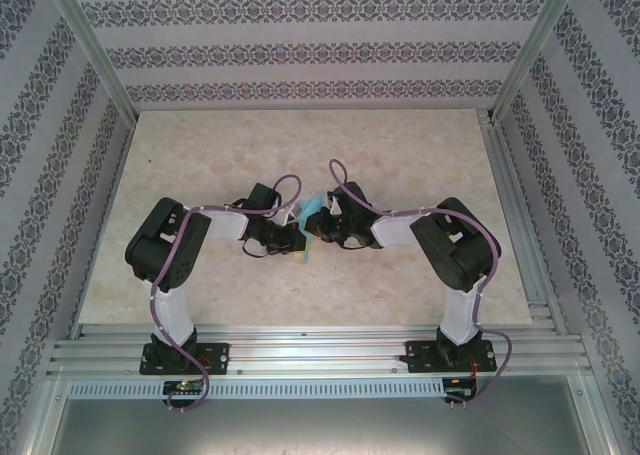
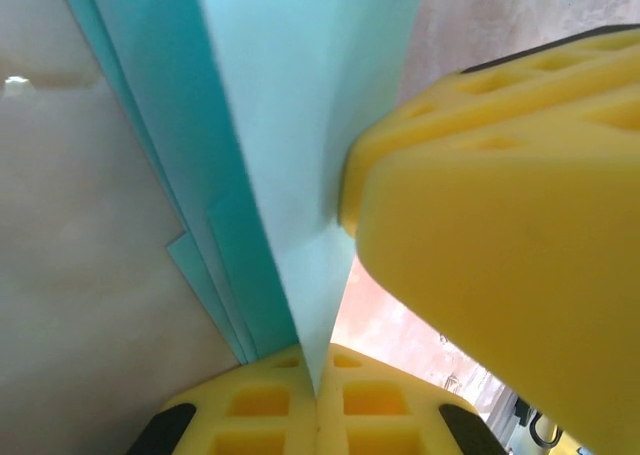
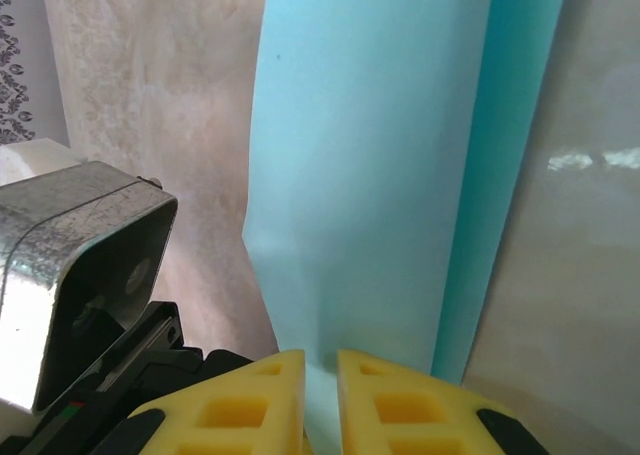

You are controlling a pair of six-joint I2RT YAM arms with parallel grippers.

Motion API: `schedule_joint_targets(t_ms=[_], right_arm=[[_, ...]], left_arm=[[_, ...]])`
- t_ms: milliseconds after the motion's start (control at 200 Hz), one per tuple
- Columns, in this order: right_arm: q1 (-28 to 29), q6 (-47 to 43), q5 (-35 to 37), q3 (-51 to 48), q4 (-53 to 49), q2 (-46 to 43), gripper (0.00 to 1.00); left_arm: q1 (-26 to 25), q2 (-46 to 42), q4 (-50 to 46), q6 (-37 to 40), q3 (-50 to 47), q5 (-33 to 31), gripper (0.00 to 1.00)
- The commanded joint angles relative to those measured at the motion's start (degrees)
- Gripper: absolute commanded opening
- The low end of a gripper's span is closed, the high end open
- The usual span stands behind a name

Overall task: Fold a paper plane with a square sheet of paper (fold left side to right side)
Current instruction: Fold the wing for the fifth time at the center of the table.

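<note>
Pale marbled table (image 1: 200, 165) lies under both my arms, with patterned walls (image 1: 300, 50) around it. Nearest, my left jaws (image 2: 315, 380) are pressed together on the edge of the folded blue paper (image 2: 290, 125), whose stacked layers run straight away from them. My right jaws (image 3: 320, 365) stand part open around the same paper from the opposite side, not yet gripping it. From above, the paper sits between my two wrists at mid-table, long axis running near to far, both arms equally close. I judge the next crease must follow that line.
</note>
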Motion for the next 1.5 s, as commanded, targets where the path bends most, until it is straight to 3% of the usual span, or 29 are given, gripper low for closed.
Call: schedule_joint_targets(t_ms=[0, 550, 1104, 1494], right_arm=[[-0.6, 0.1, 1.9, -1.1, 2.1, 1.6, 0.17], [-1.5, -0.7, 3.6, -2.3, 0.5, 1.7, 0.17], [-1.5, -3.7, 5.0, -1.4, -4.8, -6.5, 0.18], [0.5, -1.6, 4.1, 4.0, -4.4, -3.1, 0.17]], left_arm=[[-0.8, 5.0, -1.5, 1.8, -0.9, -3.9, 0.00], [-0.9, 6.7, -3.1, 2.9, 0.3, -2.1, 0.00], [-0.9, 9.0, -7.0, 4.7, 2.6, -1.7, 0.00], [-0.9, 9.4, -7.9, 5.1, 3.4, -1.9, 0.00]])
